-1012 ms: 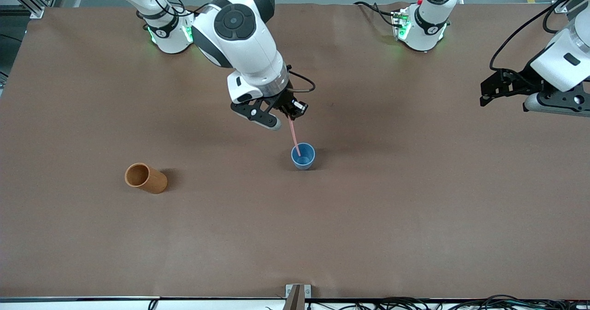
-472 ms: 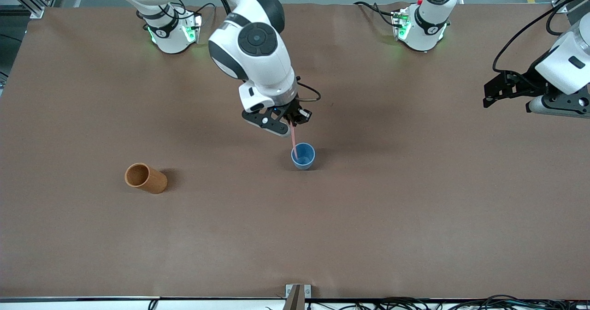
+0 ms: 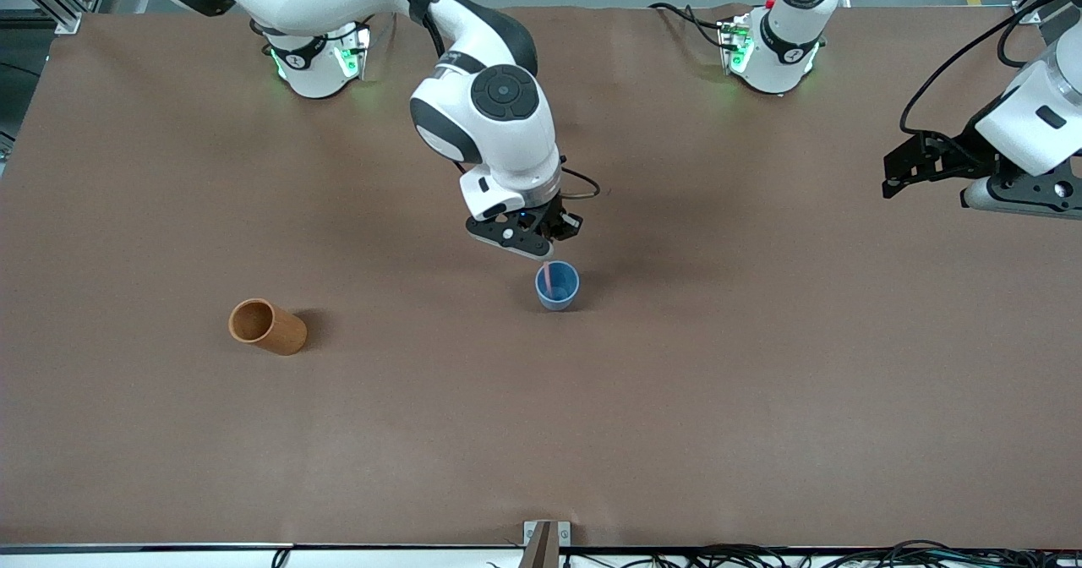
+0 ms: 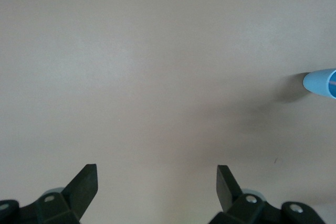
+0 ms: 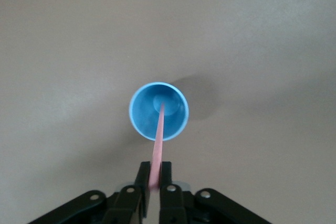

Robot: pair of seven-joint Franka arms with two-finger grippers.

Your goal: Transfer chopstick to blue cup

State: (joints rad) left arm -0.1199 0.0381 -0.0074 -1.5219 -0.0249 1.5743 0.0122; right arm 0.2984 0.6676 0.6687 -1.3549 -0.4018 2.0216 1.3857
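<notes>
The blue cup (image 3: pixel 557 289) stands upright near the middle of the table. My right gripper (image 3: pixel 548 255) hangs just over its rim, shut on the upper end of the pale-pink chopstick (image 3: pixel 550 275). In the right wrist view the chopstick (image 5: pixel 158 135) runs from between the gripper's (image 5: pixel 155 165) fingers down to the floor of the blue cup (image 5: pixel 142 111). My left gripper (image 3: pixel 886 175) waits in the air over the left arm's end of the table, open and holding nothing (image 4: pixel 157 174). The blue cup (image 4: pixel 317 83) shows at the edge of the left wrist view.
An orange-brown cylindrical cup (image 3: pixel 267 325) stands toward the right arm's end of the table, a little nearer the front camera than the blue cup. Brown table covering (image 3: pixel 761 399) spreads all around both cups.
My right gripper has come down over the blue cup, sinking the chopstick deeper into it. The left arm has barely shifted.
</notes>
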